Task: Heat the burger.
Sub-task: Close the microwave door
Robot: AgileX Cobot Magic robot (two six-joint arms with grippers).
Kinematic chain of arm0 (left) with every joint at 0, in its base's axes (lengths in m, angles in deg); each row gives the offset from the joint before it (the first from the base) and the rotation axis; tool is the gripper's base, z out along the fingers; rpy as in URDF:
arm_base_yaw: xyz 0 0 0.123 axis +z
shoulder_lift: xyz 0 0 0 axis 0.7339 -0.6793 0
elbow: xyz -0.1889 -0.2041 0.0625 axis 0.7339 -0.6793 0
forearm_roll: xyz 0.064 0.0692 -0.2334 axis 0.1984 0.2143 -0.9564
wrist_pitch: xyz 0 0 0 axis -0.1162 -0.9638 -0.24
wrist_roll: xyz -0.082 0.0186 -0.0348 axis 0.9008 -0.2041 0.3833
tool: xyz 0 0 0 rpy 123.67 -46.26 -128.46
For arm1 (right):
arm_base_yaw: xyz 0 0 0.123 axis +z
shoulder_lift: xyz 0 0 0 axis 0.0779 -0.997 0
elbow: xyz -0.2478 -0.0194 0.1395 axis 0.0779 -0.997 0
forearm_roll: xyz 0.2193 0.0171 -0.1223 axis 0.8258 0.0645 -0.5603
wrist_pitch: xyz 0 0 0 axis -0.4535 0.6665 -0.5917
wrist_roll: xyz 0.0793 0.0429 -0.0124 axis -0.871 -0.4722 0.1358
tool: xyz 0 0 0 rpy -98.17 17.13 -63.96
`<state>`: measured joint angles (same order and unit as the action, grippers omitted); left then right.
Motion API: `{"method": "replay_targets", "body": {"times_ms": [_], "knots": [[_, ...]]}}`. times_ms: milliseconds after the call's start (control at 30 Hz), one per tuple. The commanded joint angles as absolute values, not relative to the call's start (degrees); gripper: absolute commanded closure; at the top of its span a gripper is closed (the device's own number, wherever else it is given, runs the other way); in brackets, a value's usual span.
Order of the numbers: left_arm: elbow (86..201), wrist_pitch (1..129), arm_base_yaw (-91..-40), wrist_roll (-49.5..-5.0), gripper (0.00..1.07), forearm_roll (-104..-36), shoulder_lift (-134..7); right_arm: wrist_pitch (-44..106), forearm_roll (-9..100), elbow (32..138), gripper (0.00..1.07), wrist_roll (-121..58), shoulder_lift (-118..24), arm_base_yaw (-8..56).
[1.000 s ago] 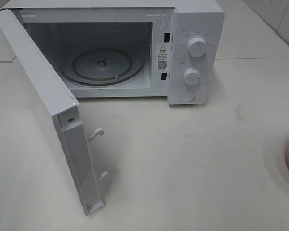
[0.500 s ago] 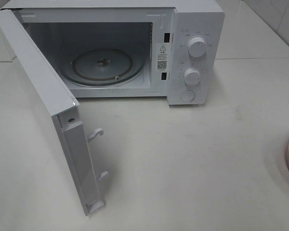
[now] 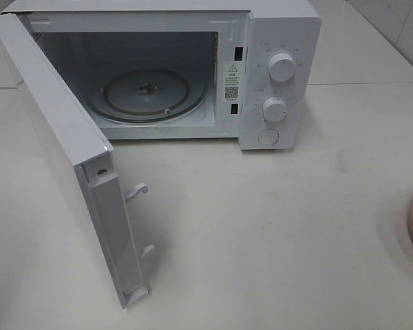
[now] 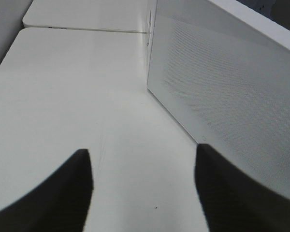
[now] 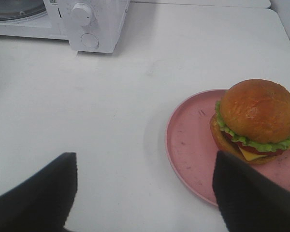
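- My right gripper (image 5: 142,193) hangs with jaws spread wide, empty, above the white table (image 5: 135,96).
- Just ahead of its right finger: one burger (image 5: 256,121) on one pink plate (image 5: 188,145).
- My left gripper (image 4: 142,188) is partly open, gripping nothing, beside the open door (image 4: 222,87).
- Farthest: one microwave (image 3: 282,41), two knobs, one button, one glass turntable (image 3: 148,95).

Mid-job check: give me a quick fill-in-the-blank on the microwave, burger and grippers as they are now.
1. The white microwave's hinged door stands ____.
2. The golden-bun burger sits on a ____ round plate.
3. The glass turntable inside carries ____.
4. The right gripper holds ____.

Missing: open; pink; nothing; nothing
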<state>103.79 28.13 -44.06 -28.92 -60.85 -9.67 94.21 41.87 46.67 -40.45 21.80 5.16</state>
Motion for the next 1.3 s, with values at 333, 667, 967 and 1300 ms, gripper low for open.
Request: {"method": "replay_targets", "body": {"times_ms": [333, 667, 967, 1300], "knots": [[103.7, 43.4, -44.2, -29.9, 1.07, -62.0, -27.2, 93.8, 42.0, 46.6, 0.31, -39.8, 23.2, 5.0], [93.1, 75.2, -44.2, -32.5, 1.07, -65.5, -39.0, 93.8, 42.0, 46.6, 0.31, -39.8, 23.2, 5.0], [85.3, 105.1, -44.2, -31.5, 1.07, -56.8, -50.3, 93.8, 42.0, 46.6, 0.31, -39.8, 23.2, 5.0], [85.3, 117.1, -44.2, -23.1, 1.07, -45.1, -63.0, 93.8, 42.0, 46.6, 0.31, -39.8, 23.2, 5.0]]}}
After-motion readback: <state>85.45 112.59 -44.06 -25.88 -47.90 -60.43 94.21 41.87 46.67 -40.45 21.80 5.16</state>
